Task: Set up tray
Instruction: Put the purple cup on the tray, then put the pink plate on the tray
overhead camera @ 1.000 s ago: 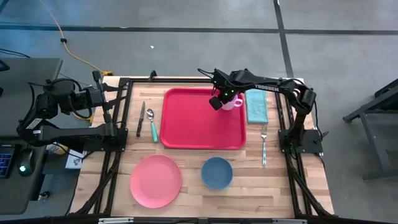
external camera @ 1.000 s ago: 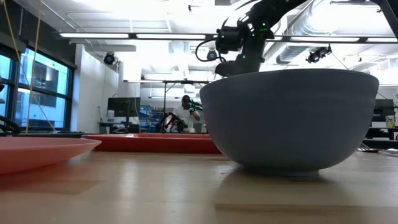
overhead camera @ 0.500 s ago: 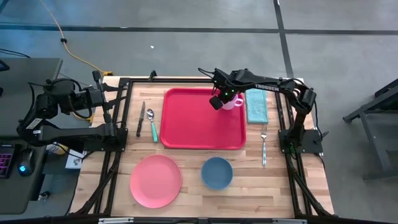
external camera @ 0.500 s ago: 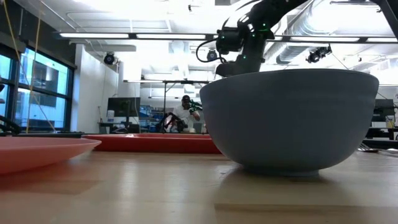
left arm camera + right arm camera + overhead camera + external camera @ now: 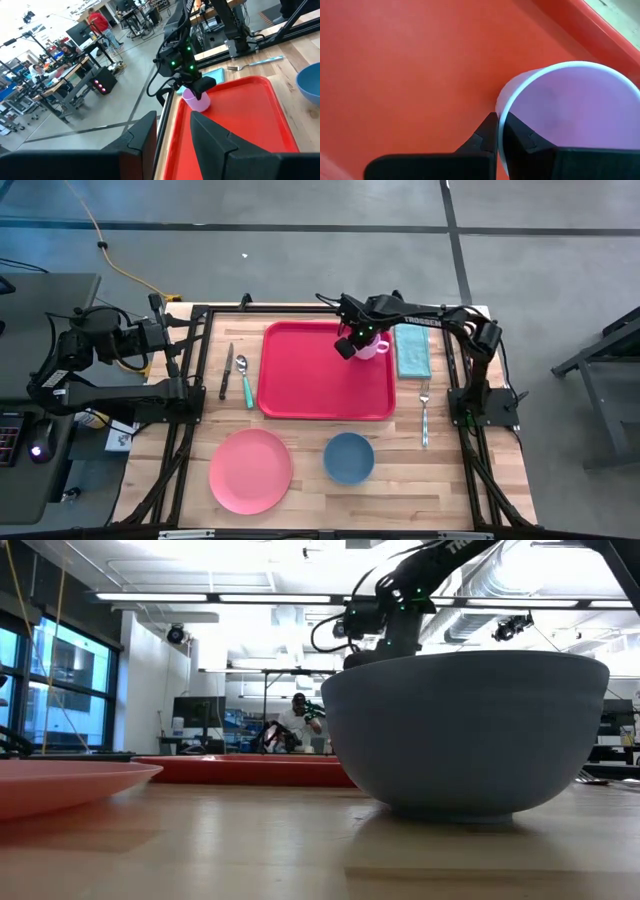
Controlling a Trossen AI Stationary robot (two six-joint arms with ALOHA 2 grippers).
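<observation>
Right gripper (image 5: 352, 346) pinching pink cup (image 5: 372, 346) rim over tray (image 5: 300, 380) upper-right corner — tray long axis left-right, extending leftward; left gripper (image 5: 172, 137) half-spread, far left.

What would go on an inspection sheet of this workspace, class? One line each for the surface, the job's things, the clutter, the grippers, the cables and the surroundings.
Surface: wooden table.
Job's things: red tray at the table's far middle; a pink cup in its far right corner.
Clutter: pink plate and blue bowl near the front; knife and spoon left of the tray; teal cloth and fork right of it.
Grippers: right gripper shut on the cup's rim; left gripper over the table's left side, holding nothing.
Cables: yellow cable on the floor.
Surroundings: people at desks behind.
</observation>
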